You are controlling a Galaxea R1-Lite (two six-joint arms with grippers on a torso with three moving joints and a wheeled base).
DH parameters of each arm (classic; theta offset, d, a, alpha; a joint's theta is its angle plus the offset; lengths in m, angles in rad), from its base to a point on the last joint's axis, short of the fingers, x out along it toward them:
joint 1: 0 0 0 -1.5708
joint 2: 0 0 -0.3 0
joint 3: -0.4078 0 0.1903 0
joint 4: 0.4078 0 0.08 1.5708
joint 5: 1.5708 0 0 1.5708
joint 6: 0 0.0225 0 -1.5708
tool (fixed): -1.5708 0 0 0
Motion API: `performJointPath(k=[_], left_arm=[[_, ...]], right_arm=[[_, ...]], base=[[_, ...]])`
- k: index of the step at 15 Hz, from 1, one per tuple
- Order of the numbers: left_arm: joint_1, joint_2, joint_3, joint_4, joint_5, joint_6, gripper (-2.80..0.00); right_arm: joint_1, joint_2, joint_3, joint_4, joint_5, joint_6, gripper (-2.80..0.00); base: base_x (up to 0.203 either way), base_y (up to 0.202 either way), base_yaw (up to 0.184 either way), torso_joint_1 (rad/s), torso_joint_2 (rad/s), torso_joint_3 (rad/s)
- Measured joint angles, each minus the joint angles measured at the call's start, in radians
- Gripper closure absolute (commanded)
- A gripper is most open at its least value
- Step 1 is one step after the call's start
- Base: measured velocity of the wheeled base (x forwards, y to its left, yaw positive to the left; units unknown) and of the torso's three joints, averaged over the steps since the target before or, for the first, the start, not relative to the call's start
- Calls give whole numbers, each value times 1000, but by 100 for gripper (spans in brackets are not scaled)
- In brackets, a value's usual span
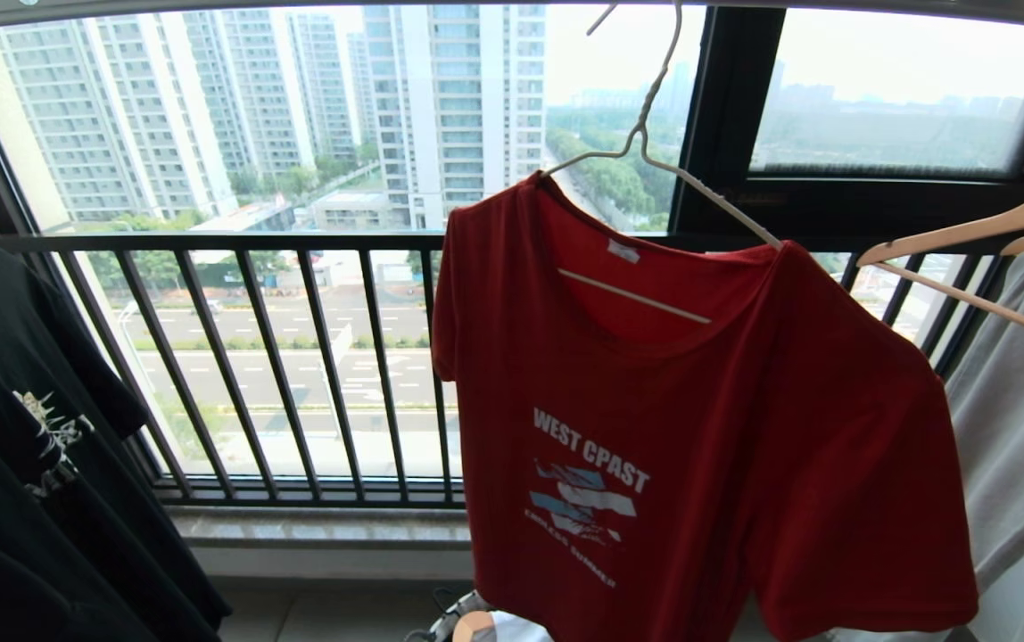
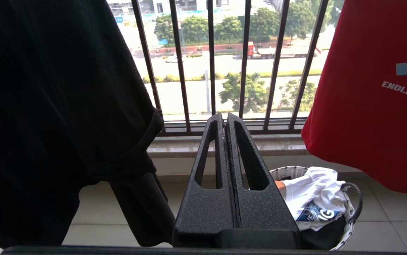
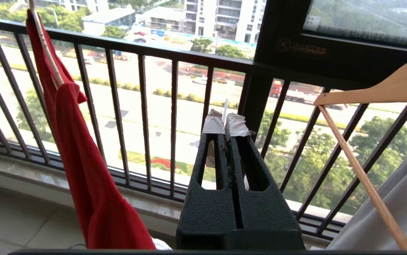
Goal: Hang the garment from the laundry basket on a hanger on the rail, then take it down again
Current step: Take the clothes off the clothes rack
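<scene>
The garment (image 1: 699, 428), a red T-shirt with white "WEST COAST" lettering, hangs tilted on the thin white wire hanger (image 1: 655, 152). The hanger's hook runs up to the grey rail (image 1: 878, 7) at the top edge of the head view. Neither gripper shows in that view. My left gripper (image 2: 225, 115) is shut and empty, low down between a black shirt and the garment (image 2: 366, 106). The laundry basket (image 2: 288, 172) stands on the floor just beyond it. My right gripper (image 3: 224, 122), its tips wrapped in white tape, is shut on nothing. It points at the window bars, with the garment (image 3: 93, 184) and hanger (image 3: 45, 49) off to one side.
A black printed T-shirt (image 1: 30, 446) hangs at the left. At the right, a pale grey garment (image 1: 1011, 428) hangs on wooden hangers (image 1: 967, 232), close beside my right gripper. The black window railing (image 1: 280, 357) stands behind. White and black clothes (image 2: 317, 191) are in the basket.
</scene>
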Motion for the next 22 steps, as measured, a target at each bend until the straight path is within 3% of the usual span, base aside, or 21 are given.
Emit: performJointPath(k=[4, 12, 15, 21, 22], left_arm=[[0, 0, 0, 0, 0, 0, 0], [0, 0, 0, -1, 0, -3, 0], [0, 0, 0, 0, 0, -4, 0], [0, 0, 0, 0, 0, -2, 0], [0, 0, 0, 0, 0, -2, 0]], right_arm=[[42, 162, -74, -128, 40, -8, 0], [118, 436, -274, -118, 40, -8, 0], [177, 455, -338, -47, 39, -4, 0], [298, 422, -555, 270, 46, 79, 0], [324, 422, -596, 324, 46, 83, -280]], base=[[0, 0, 0, 0, 0, 0], [0, 0, 0, 0, 0, 0], [0, 0, 0, 0, 0, 0], [0, 0, 0, 0, 0, 0], [0, 0, 0, 0, 0, 0]])
